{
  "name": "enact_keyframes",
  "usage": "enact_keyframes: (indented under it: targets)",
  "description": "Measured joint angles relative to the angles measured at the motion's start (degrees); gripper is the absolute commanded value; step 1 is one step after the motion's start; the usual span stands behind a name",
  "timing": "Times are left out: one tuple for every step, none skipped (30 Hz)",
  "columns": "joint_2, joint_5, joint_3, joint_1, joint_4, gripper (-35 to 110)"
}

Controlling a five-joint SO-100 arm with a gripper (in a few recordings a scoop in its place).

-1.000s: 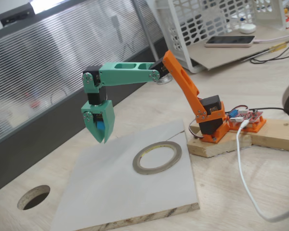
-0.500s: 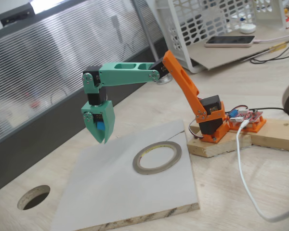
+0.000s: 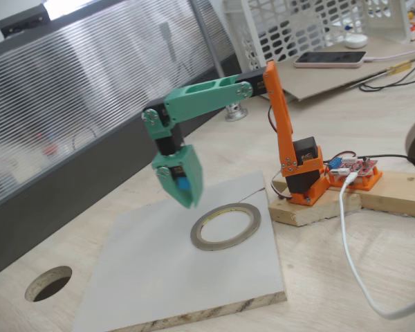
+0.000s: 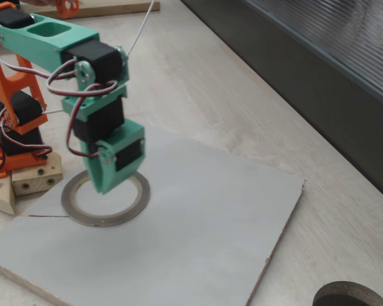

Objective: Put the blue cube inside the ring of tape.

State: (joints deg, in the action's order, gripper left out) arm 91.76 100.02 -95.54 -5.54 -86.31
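In a fixed view, a round hole (image 3: 48, 283) with a wooden rim sits in the table (image 3: 373, 263) at lower left, well apart from the grey board (image 3: 166, 277) filling the lower centre; the board's near edge shows raw chipboard. Above the board's upper middle hangs the green gripper (image 3: 188, 201), tips down and clear of the surface, its jaws closed to a narrow gap on the blue cube (image 3: 184, 184), held aloft between them. Just right of the tips lies the ring of tape (image 3: 225, 228), flat on the board near its right edge, its inside bare. Further right, the orange base (image 3: 304, 181) stands on a wooden block (image 3: 311, 207), beside a white cable (image 3: 349, 242). In another fixed view, the gripper (image 4: 102, 185) hangs over the ring's (image 4: 106, 199) upper portion, with open board (image 4: 198, 217) stretching right to its edge.
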Motion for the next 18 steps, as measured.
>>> enact_keyframes:
  targets:
    - [1.3,0.0,-2.8,0.1,0.0,2]
    - [2.1,0.0,-5.3,0.2,0.0,2]
    - [3.0,0.0,-7.6,0.3,0.4,2]
    - [3.6,0.0,-9.4,0.3,0.4,2]
    - [4.3,0.0,-10.8,0.2,0.4,2]
    - [5.2,0.0,-12.1,0.2,0.7,2]
    - [5.8,0.0,-13.3,0.2,1.8,2]
    - [6.2,0.0,-14.4,0.2,3.2,2]
    - [6.7,0.0,-15.5,0.2,5.1,2]
    - [6.9,0.0,-17.0,0.2,7.2,2]
    - [7.4,0.0,-18.2,0.2,9.1,2]
    - [7.9,0.0,-19.7,0.2,10.7,2]
    - [8.5,0.0,-21.2,0.2,12.0,2]
    - [9.0,0.0,-22.2,0.4,12.7,2]
    - [9.7,0.0,-23.7,0.4,13.8,2]
    - [10.1,0.0,-25.0,0.2,14.5,2]
    - [10.6,0.0,-25.8,0.2,15.1,2]
    - [10.9,0.0,-26.6,0.2,15.4,2]
